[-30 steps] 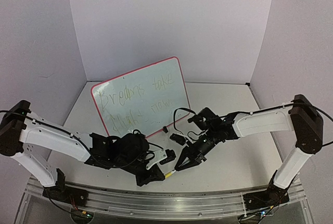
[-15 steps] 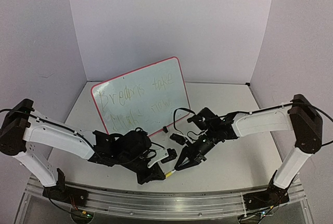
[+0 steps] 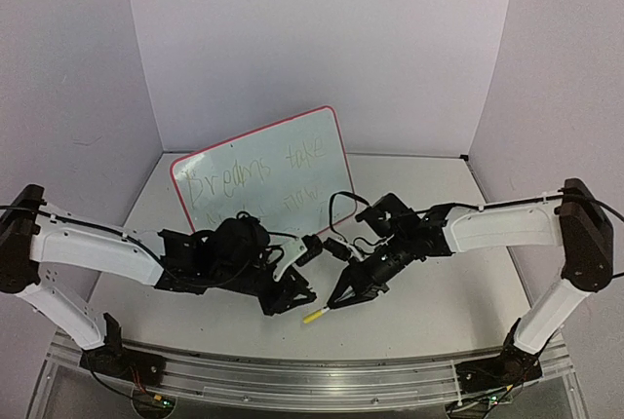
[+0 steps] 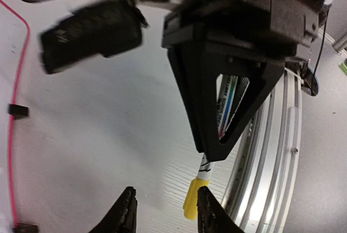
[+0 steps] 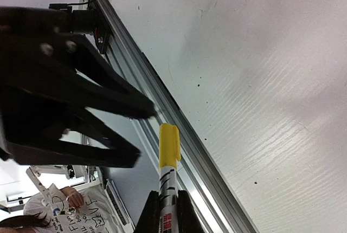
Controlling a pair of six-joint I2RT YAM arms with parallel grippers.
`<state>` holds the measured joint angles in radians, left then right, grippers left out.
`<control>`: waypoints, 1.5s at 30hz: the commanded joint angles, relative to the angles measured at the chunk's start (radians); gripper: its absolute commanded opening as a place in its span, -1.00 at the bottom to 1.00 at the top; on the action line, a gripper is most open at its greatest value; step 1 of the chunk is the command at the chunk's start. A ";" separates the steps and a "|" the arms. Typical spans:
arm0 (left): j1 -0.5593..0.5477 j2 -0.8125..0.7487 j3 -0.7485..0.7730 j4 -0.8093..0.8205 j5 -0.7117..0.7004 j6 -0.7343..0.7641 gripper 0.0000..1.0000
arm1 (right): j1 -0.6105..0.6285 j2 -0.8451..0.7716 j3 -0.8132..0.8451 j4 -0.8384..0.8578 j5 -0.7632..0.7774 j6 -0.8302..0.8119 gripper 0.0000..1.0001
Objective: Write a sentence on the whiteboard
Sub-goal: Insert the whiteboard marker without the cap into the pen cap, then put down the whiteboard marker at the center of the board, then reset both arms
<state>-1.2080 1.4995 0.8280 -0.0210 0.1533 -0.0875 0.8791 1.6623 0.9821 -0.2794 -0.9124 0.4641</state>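
Observation:
The whiteboard (image 3: 261, 168) leans at the back centre, pink-edged, with faint yellow handwriting on it. Its pink edge also shows in the left wrist view (image 4: 15, 108). My right gripper (image 3: 340, 303) is shut on a marker (image 3: 314, 317) with a yellow cap and holds it low over the table, cap pointing to the near left. In the right wrist view the marker (image 5: 168, 157) sticks out between my fingers (image 5: 165, 208). My left gripper (image 3: 295, 294) is open just left of the cap. In the left wrist view its fingers (image 4: 165, 203) stand apart and the yellow cap (image 4: 193, 198) lies next to the right finger.
The metal rail (image 3: 312, 370) runs along the near table edge, close under both grippers. Black cables (image 3: 341, 207) loop above the right wrist. A small black clip foot (image 4: 17, 110) sits at the board's edge. Purple walls close in the back and sides.
My left gripper has risen and moved back toward the board, away from the rail. The right gripper with the capped marker has barely shifted.

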 commanded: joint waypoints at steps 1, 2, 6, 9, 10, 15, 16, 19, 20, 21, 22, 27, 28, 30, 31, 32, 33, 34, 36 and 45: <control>0.061 -0.150 -0.031 0.087 -0.176 -0.079 -0.11 | -0.085 -0.130 0.004 -0.074 0.192 -0.015 -1.00; 0.070 -0.167 -0.052 0.055 -0.201 -0.094 -0.03 | -0.116 -0.151 0.003 -0.084 0.234 -0.016 -1.00; 0.092 -0.204 -0.111 -0.037 -0.252 -0.155 0.23 | -0.179 -0.213 0.017 -0.143 0.435 -0.015 -1.00; 0.105 -0.211 -0.133 -0.060 -0.278 -0.207 0.32 | -0.198 -0.221 0.015 -0.149 0.580 0.010 -1.00; 0.107 -0.209 -0.137 -0.062 -0.284 -0.220 0.34 | -0.199 -0.217 0.014 -0.139 0.607 0.017 -1.00; 0.111 -0.181 -0.134 -0.068 -0.336 -0.297 0.41 | -0.199 -0.195 0.003 -0.043 0.671 0.045 -0.95; 0.111 -0.173 -0.125 -0.081 -0.365 -0.318 0.42 | -0.199 -0.186 0.007 -0.036 0.684 0.046 -0.87; 0.111 -0.156 -0.103 -0.097 -0.407 -0.347 0.47 | -0.200 -0.162 0.023 -0.031 0.715 0.043 -0.56; 0.111 -0.153 -0.098 -0.093 -0.404 -0.344 0.48 | -0.200 -0.157 0.028 -0.031 0.725 0.040 -0.42; 0.111 -0.151 -0.094 -0.089 -0.399 -0.341 0.49 | -0.199 -0.155 0.032 -0.031 0.734 0.037 -0.27; 0.111 -0.149 -0.088 -0.088 -0.398 -0.338 0.51 | -0.200 -0.154 0.035 -0.032 0.747 0.034 -0.16; 0.120 -0.164 -0.041 -0.107 -0.366 -0.315 0.58 | -0.208 -0.170 0.041 -0.038 0.800 0.021 0.33; 0.131 -0.167 -0.017 -0.107 -0.326 -0.306 0.61 | -0.214 -0.176 0.043 -0.040 0.808 0.016 0.41; 0.155 -0.163 0.049 -0.119 -0.235 -0.268 0.65 | -0.230 -0.187 0.053 -0.050 0.822 0.001 0.66; 0.164 -0.152 0.100 -0.145 -0.218 -0.251 0.67 | -0.242 -0.193 0.060 -0.055 0.825 -0.005 0.75; 0.174 -0.139 0.159 -0.174 -0.202 -0.233 0.69 | -0.256 -0.200 0.067 -0.060 0.826 -0.012 0.84; 0.189 -0.119 0.244 -0.218 -0.188 -0.210 0.69 | -0.279 -0.211 0.074 -0.062 0.819 -0.018 0.88; 0.207 -0.096 0.304 -0.265 -0.175 -0.188 0.70 | -0.297 -0.218 0.083 -0.063 0.810 -0.026 0.90; 0.258 -0.045 0.462 -0.357 -0.146 -0.147 0.71 | -0.347 -0.234 0.106 -0.065 0.787 -0.051 0.94; 0.553 0.045 0.902 -0.584 -0.096 -0.028 0.78 | -0.613 -0.264 0.187 -0.086 0.667 -0.141 0.96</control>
<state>-0.7793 1.5352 1.6065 -0.4599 0.0496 -0.1860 0.3568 1.4368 1.1254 -0.3543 -0.1956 0.3817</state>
